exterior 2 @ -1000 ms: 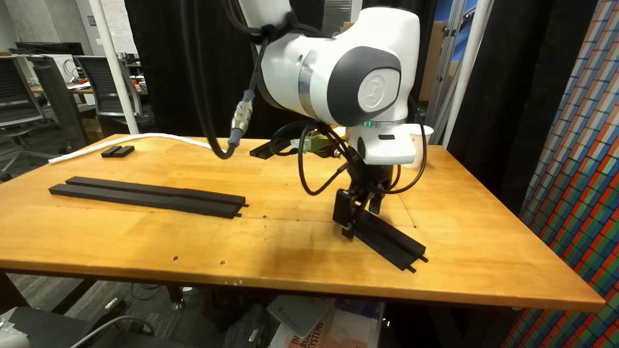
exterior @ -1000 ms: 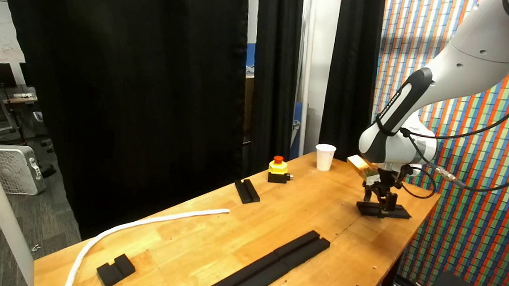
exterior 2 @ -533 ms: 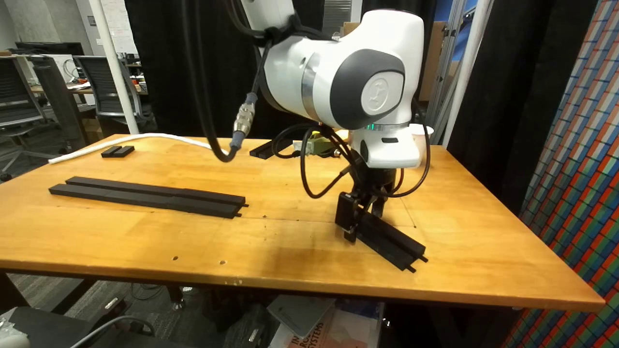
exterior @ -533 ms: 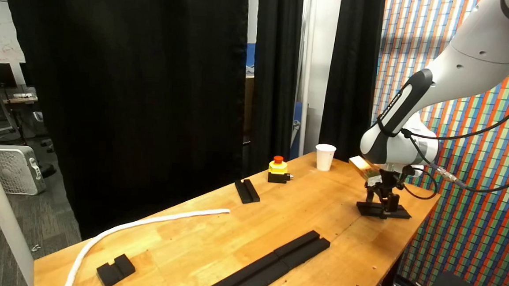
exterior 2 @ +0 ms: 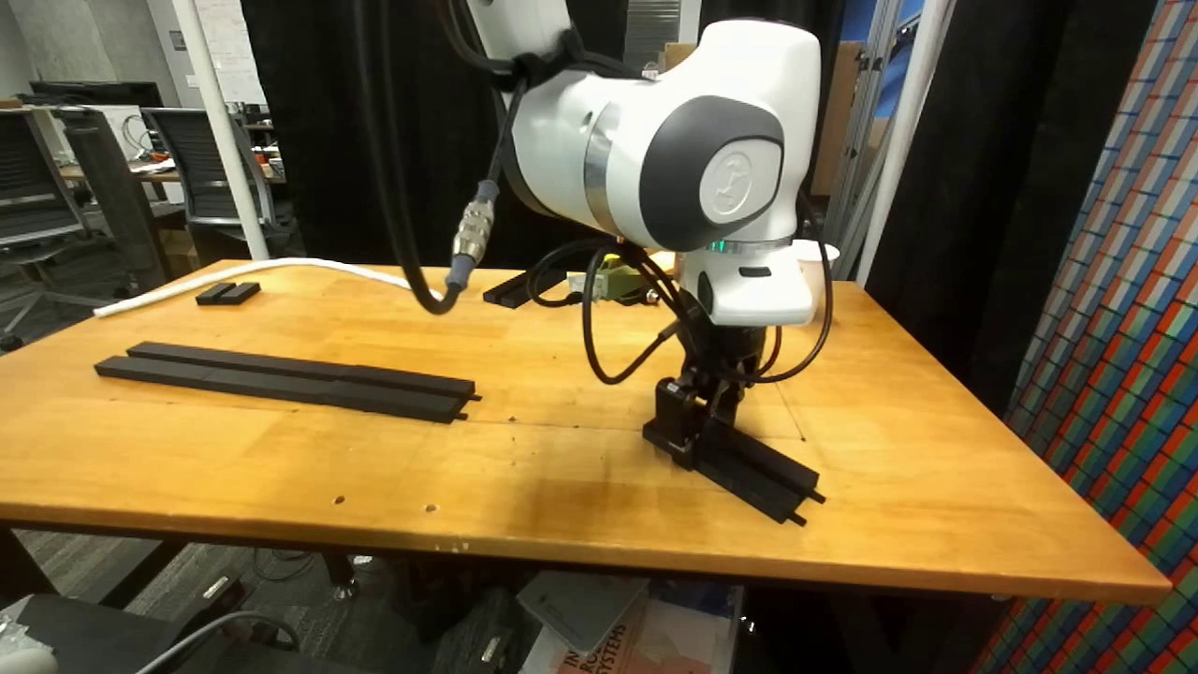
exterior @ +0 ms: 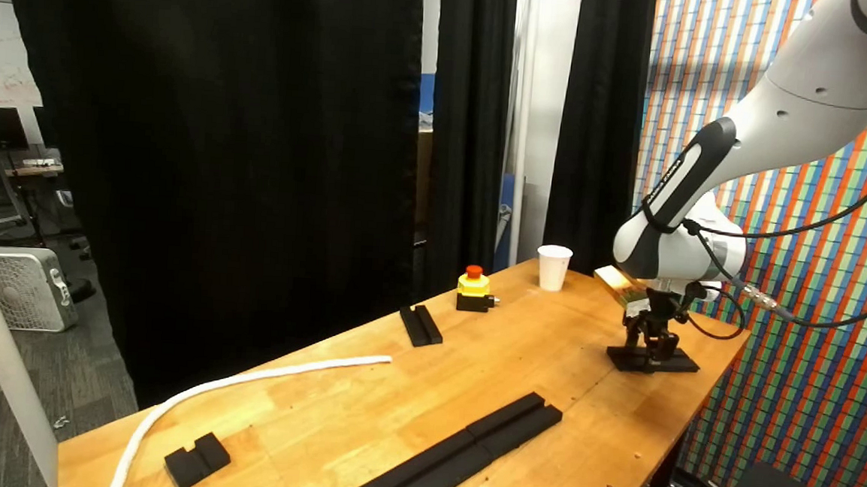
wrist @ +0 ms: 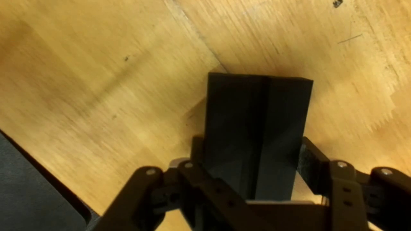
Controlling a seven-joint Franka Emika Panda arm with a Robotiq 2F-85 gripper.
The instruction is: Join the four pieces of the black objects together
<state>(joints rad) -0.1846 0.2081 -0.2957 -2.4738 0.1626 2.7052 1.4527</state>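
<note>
In an exterior view, the desk point(exterior 2: 524, 468) carried, toward nine o'clock, a long black strip point(exterior 2: 281, 386), visibly joined at one seam at least; any further seams were too faint to count. The loose bar point(exterior 2: 756, 473) sat toward four o'clock, well apart from it, slanting from ten to four. In the wrist view the jaws were clenched on that bar's two long sides. A grooved block point(exterior 2: 513, 289) near eleven and a small block point(exterior 2: 240, 294) toward ten o'clock were probably not among the task's four. If the strip held three, only the bar was left to carry over and join.
</note>
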